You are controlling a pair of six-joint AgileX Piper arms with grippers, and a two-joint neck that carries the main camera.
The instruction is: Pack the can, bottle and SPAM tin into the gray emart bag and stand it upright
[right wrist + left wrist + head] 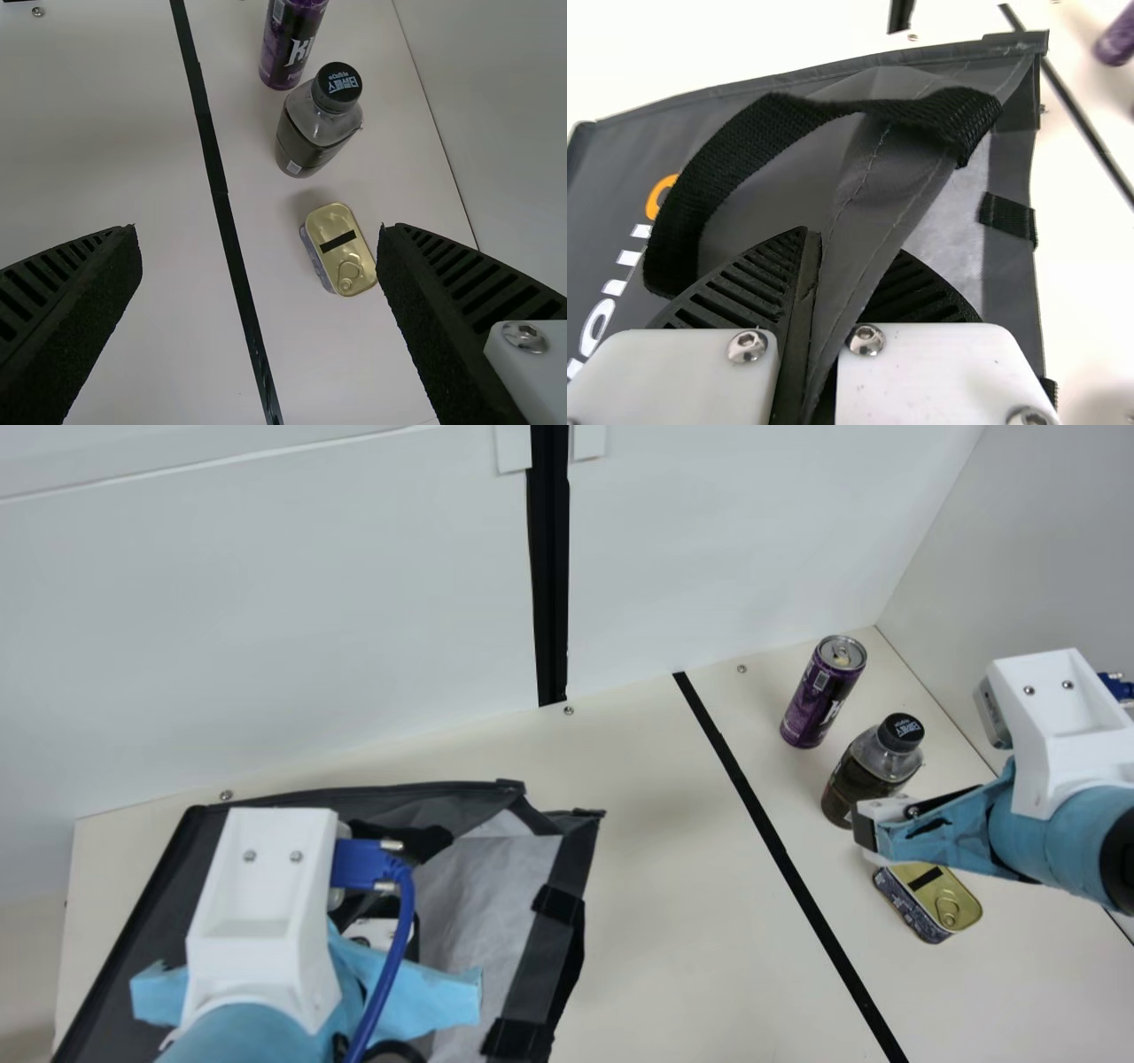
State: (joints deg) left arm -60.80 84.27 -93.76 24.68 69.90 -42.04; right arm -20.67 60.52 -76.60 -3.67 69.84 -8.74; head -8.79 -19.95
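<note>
1 gray bag (530, 970), part-hidden behind arm, cut off | left gripper (381, 932) clamping its fabric | right gripper (873, 833) spread | right of bag: 1 can (822, 693), 1 bottle (873, 769), 1 tin (930, 902)

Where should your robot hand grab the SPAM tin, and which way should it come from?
I'd come from above with my right gripper, which is open, one finger by each long side of the tin. It lies low and flat, ring-pull lid up, and it's narrower between those sides, so that's probably the easiest pinch.
</note>
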